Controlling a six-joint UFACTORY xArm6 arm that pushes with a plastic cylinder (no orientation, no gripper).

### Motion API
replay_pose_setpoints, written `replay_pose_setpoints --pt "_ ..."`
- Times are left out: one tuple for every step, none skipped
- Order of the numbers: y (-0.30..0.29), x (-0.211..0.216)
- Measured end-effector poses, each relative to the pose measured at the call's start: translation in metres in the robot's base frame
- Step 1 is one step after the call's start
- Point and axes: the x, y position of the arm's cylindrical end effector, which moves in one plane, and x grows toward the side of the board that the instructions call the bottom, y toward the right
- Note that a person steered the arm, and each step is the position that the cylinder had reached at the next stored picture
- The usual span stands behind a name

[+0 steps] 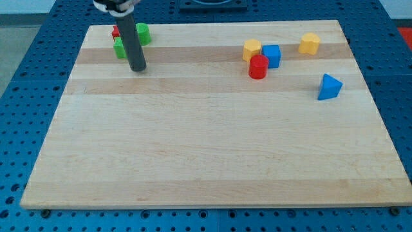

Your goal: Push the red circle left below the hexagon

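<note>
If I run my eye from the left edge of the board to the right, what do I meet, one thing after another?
Green blocks with a bit of red behind the rod → my tip → yellow hexagon → red circle → blue cube → second yellow block → blue triangle.

Red round block (257, 67) at worktop (206, 154) top right, touching yellow hexagon block (252, 49) above-left, blue cube (271, 55) above-right; blue triangular block (329, 87) rightward; my tip (138, 68) far left.

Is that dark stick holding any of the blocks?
No, nothing is held. My tip rests on the board beside the green blocks, far from the red circle.
</note>
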Motion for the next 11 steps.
replay_pose_setpoints --pt "0.040 0.040" --pt "0.103 0.063" --pt "0.140 0.066" --pt "0.172 0.066" --pt "0.210 0.065" --pt "0.250 0.054" --pt "0.277 0.032" --pt "0.284 0.016" --pt "0.261 0.015" --pt "0.237 0.012" --pt "0.224 0.006"
